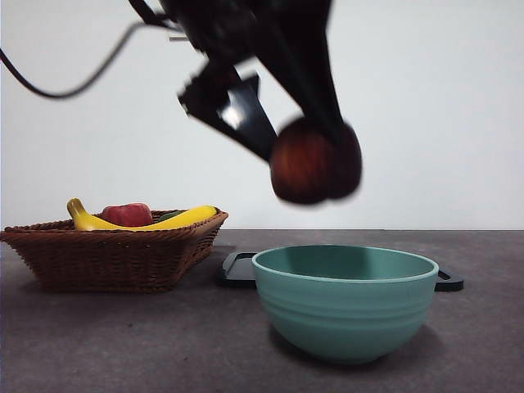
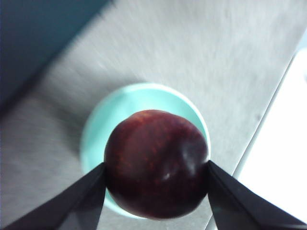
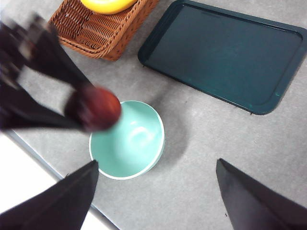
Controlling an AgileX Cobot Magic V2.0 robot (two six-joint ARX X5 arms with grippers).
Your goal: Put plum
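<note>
The left gripper (image 1: pixel 315 160) comes into the front view from the top, big and dark, with its two black jaws clamped on the plum (image 1: pixel 315 161), one jaw on each side of the fruit. The plum is round, glossy and dark maroon, and it hangs in the air above the teal bowl (image 1: pixel 345 307), clear of the rim and not touching it. Seen from the front, the fruit sits at about 12 o'clock from the bowl's middle, a little blurred.

In the left wrist view the plum (image 2: pixel 157 164) fills the space between the jaws, and the bowl (image 2: pixel 96 129) shows as a pale teal ring behind it on the grey table (image 2: pixel 201 52). The bowl's inside looks bare.

The right wrist view shows the same gripper (image 3: pixel 93 110) reaching over the bowl's (image 3: pixel 139 143) rim with the plum (image 3: pixel 98 109) at about 10 o'clock of the bowl. The right gripper (image 3: pixel 156 191) has its jaws spread wide apart, holds nothing, and hovers high over the table beside the bowl.

A dark green tray (image 3: pixel 225 52) lies flat at about 1 o'clock from the bowl, close by but apart from it; in the front view it shows only as a dark edge (image 1: pixel 237 270) behind the bowl. A brown wicker basket (image 1: pixel 115 250) stands at 9 o'clock of the bowl, holding a yellow banana (image 1: pixel 184 218) and a brighter red fruit (image 1: pixel 127 214).
</note>
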